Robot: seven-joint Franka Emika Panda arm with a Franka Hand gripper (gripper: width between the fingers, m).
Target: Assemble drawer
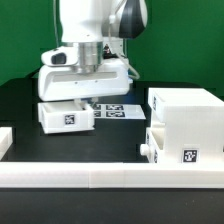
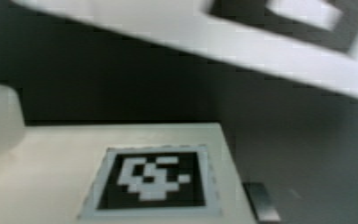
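Note:
A small white drawer tray [image 1: 68,116] with a square tag lies on the black table at the exterior view's left. My gripper [image 1: 87,97] is closed on its right wall, fingers showing below the hand. In the wrist view the tray's tagged face [image 2: 153,178] fills the lower part, and one dark fingertip [image 2: 258,198] shows just beside its edge; the other finger does not show. The large cube-like housing [image 1: 188,118] stands at the exterior view's right. A second small tagged tray part [image 1: 168,150] sits low at its front.
The marker board [image 1: 116,108] lies flat behind the tray, partly under the arm, and shows blurred in the wrist view [image 2: 291,20]. Long low white border rails [image 1: 100,180] run along the front, with a short rail end [image 1: 5,140] at the left edge.

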